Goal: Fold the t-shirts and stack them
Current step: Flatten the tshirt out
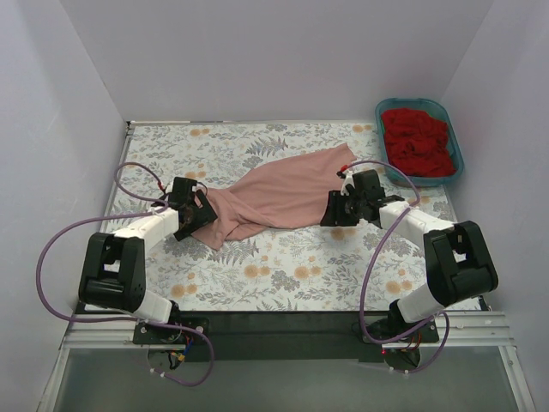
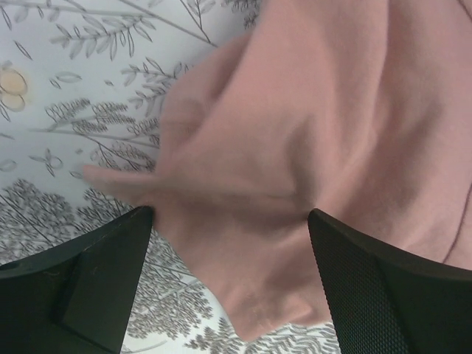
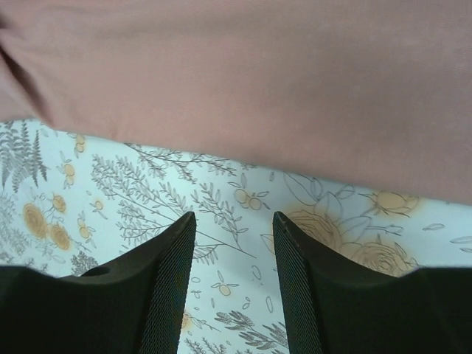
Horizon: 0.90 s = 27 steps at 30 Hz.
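Top external view: a floral cloth (image 1: 283, 275) covers the bench, and the pink shirt (image 1: 283, 197) lies bunched and slanted across its middle, running from near left to far right. At the far right corner a teal tub (image 1: 396, 176) holds the red shirt (image 1: 418, 142). The left jaws stand wide at the pink shirt's near-left end, with cloth lying loose between them. The right jaws, narrow and holding nothing, sit just beside its right edge.

Rumpled pink t-shirt (image 1: 283, 193) lies spread diagonally; red t-shirt (image 1: 418, 142) bunched in tub (image 1: 412, 102).
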Available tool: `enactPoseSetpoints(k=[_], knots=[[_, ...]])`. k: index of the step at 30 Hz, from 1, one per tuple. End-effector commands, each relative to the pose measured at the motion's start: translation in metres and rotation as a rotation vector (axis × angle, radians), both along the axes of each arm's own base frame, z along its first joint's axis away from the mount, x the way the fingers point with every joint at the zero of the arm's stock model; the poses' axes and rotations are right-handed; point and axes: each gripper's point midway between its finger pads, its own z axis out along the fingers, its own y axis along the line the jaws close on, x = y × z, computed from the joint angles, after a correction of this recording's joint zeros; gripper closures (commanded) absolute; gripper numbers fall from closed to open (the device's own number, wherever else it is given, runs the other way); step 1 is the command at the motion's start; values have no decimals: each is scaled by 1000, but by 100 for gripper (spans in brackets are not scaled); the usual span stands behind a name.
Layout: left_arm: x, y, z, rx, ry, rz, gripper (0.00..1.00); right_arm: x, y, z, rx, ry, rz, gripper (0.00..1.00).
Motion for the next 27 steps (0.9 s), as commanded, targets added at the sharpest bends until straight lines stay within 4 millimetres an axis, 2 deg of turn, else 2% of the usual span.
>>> enactPoseSetpoints(k=[1, 3, 5, 6, 8, 9, 11, 13, 17, 18, 21, 23, 24, 27], knots=[[-19, -8, -2, -57, 54, 96, 14, 7, 38, 36, 113, -96, 111, 49], [-24, -11, -1, -79, 67, 141, 15, 1, 65, 42, 133, -107, 181, 49], [-29, -20, 1, -127, 64, 174, 16, 5, 89, 49, 174, -118, 217, 49], [-30, -24, 3, -149, 60, 183, 16, -1, 105, 50, 187, -114, 253, 49], [-36, -34, 6, -203, 58, 193, 17, 3, 127, 56, 231, -134, 280, 50], [-37, -41, 8, -228, 57, 202, 17, 1, 143, 53, 247, -119, 315, 50], [-42, -50, 10, -270, 61, 197, 18, 2, 161, 53, 282, -112, 334, 51], [-45, -60, 11, -303, 67, 196, 18, 6, 172, 38, 289, -70, 334, 51], [-46, -79, 12, -344, 62, 152, 19, 21, 169, 3, 240, -17, 288, 51], [-49, -91, 13, -372, 80, 115, 19, 27, 164, -9, 228, 3, 265, 51], [-49, -107, 15, -395, 93, 76, 22, 41, 145, -29, 211, 44, 198, 51], [-47, -120, 21, -414, 83, 45, 24, 51, 131, -38, 195, 55, 156, 51], [-47, -127, 24, -429, 83, 25, 24, 63, 118, -40, 195, 53, 120, 51], [-42, -142, 35, -430, 58, -51, 24, 84, 98, -42, 193, 43, 66, 51]])
